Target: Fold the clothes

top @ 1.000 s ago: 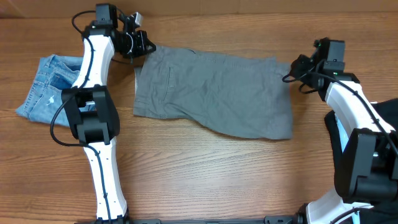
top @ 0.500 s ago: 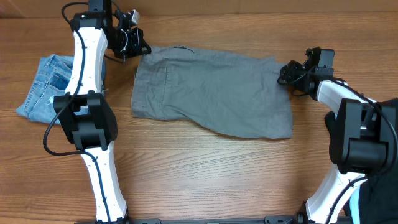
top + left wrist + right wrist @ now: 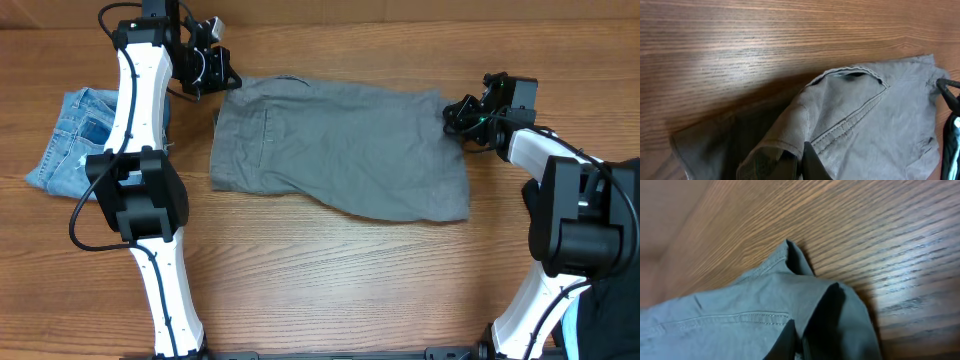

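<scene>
Two tools grip the shorts (image 3: pixel 340 150) at opposite ends of one edge, and the fold looks set to turn on that line. The shorts are partly lifted in the middle of the counter (image 3: pixel 330 280), their long axis running side to side from one tool to the other.

The left tool (image 3: pixel 218 72) sits at the shorts' far left corner. In the left wrist view its fingers (image 3: pixel 812 167) are closed on a gathered lip of grey cloth beside a stitched seam. The right tool (image 3: pixel 455 112) sits at the shorts' far right corner. The right wrist view shows the hem tented up off the wood and drawn into the bottom of the frame, so that tool reads as clamped on the cloth too, though its fingers are barely visible.

Each arm is nearest its own corner, and neither has the shorter reach. The rest of the shorts lies on the arm-base side of both tools, with the near edge loose and sagging lower toward the right. Judging by this, the coming move would carry the held edge back over the shorts toward that near edge, both tools travelling together so the crease runs along the long axis.

A denim pair (image 3: pixel 75 140) lies well apart from the shorts, beyond their left end.
</scene>
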Controlling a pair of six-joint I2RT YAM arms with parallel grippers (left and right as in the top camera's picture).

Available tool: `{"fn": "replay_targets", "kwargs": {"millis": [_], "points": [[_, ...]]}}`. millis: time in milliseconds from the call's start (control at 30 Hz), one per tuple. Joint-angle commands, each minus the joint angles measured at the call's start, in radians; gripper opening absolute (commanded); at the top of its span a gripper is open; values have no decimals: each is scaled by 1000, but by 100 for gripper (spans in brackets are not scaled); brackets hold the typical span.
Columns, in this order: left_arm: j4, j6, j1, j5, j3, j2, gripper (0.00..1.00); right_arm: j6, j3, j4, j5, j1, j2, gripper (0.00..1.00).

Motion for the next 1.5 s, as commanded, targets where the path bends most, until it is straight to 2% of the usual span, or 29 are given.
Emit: {"fn": "replay_targets", "kwargs": {"millis": [0,333,500,633,800,900,1000,1100,1167,1267,1400,1467], "points": [[-11,23,6,-40,27,-108,4,-10,13,0,-90,-29,-111,4],[-84,46,19,-183,27,-318,5,-37,13,-128,-84,-35,-396,4],[-256,46,20,-224,27,-361,4,-72,13,-328,-84,-53,-487,4],[-491,46,19,-227,26,-365,4,-164,13,-578,-49,-69,-585,4],[-509,20,16,-217,10,-397,4,-244,13,-824,19,-69,-667,4],[-509,6,16,-256,-15,-475,4,-267,13,-909,21,-69,-690,4],[-509,-12,16,-373,-152,-626,4,-274,13,-959,21,-69,-702,4],[-509,-15,16,-385,-389,-799,4,-275,13,-1022,22,-69,-703,4],[-496,-16,16,-387,-636,-911,7,-292,13,-1086,31,-69,-702,4],[-457,-15,16,-388,-851,-957,14,-292,4,-1177,107,-68,-702,4],[-390,-23,16,-380,-1062,-959,16,-291,-49,-1289,154,-68,-702,4],[-364,-29,16,-332,-1138,-959,16,-291,-84,-1321,179,-68,-702,4]]}}
